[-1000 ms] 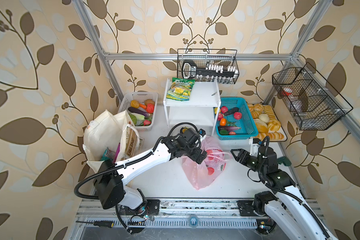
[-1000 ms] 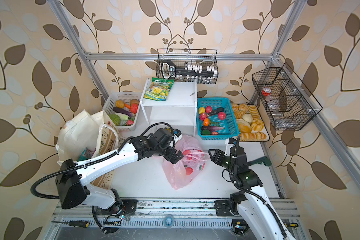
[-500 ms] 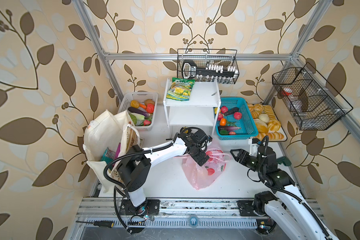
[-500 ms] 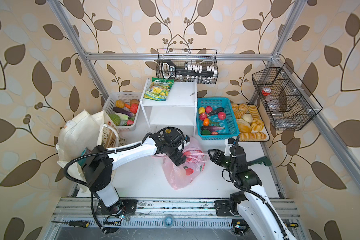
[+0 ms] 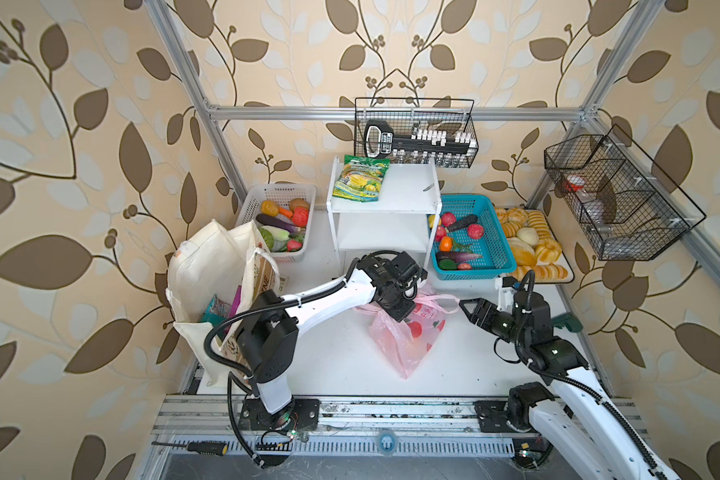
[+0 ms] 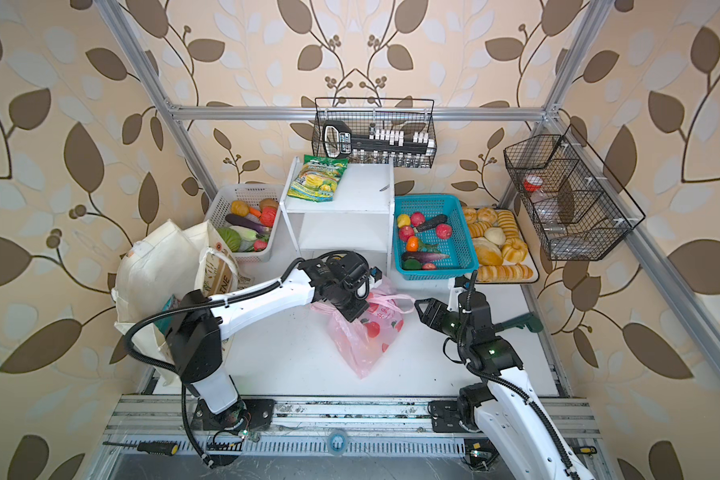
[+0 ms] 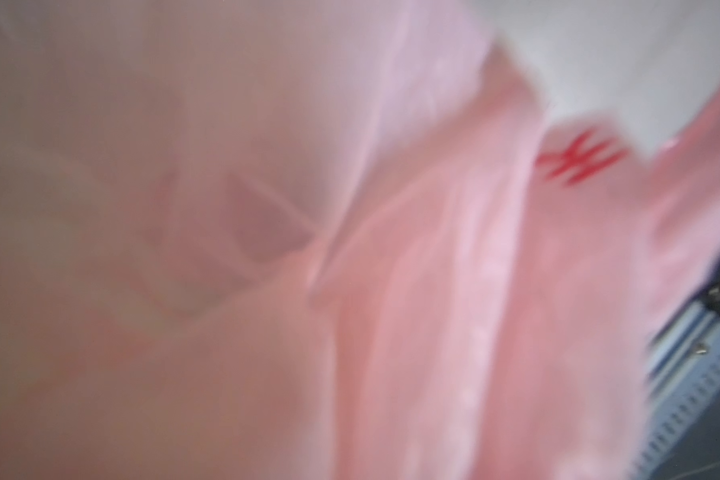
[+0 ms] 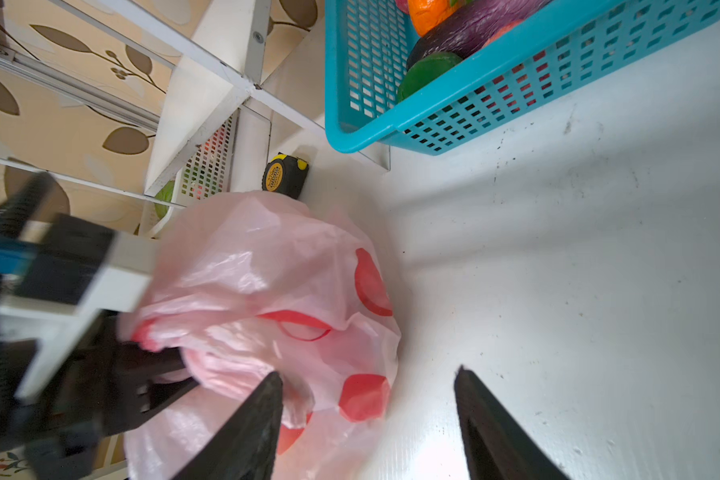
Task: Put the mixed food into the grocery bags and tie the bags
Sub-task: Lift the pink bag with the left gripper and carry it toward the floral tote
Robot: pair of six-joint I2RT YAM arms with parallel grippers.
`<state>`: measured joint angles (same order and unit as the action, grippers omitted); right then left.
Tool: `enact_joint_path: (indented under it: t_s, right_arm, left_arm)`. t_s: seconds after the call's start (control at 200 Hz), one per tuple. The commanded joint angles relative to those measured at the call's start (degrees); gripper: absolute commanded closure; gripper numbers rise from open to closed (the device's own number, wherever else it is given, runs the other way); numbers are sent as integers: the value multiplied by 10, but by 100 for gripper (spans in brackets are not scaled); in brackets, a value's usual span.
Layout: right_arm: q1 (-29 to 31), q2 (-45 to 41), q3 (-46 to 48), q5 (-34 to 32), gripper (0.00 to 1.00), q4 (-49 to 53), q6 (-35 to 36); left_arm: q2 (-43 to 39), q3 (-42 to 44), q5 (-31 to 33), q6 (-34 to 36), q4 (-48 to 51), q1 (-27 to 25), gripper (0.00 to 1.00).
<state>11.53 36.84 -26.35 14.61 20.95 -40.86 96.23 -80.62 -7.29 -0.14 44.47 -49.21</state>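
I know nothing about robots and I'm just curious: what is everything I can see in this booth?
Pink bag: one, translucent pink with red print, centre of table.
Tote: one, cream, table's left edge.
White basket: one, back left, holding toy vegetables.
Shelf: one, white, back middle.
Snack packet: one, green-and-yellow, on shelf.
Teal basket: one, right of shelf, holding toy fruit.
Bread rolls: many, tan, on tray, back right.
Wire baskets: two, black, hung at back and at right.
Tape measure: one, black-and-yellow, by shelf.
Screwdriver: at least one, black-and-yellow, front rail.
Left end effector: black, shut on pink bag.
Right end effector: black, open, beside pink bag.
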Motion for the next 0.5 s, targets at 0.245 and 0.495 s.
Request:
enact_joint_path:
  t_s: [0.245, 0.495]
  right_arm:
    - [-6, -1, -10, 11, 34, -20, 6]
    - [-6, -13, -20, 17, 34, -21, 6]
  left_arm:
    - [-219, -98, 85, -37, 84, 15, 100]
    - [-249, -264, 178, -3, 218, 126, 100]
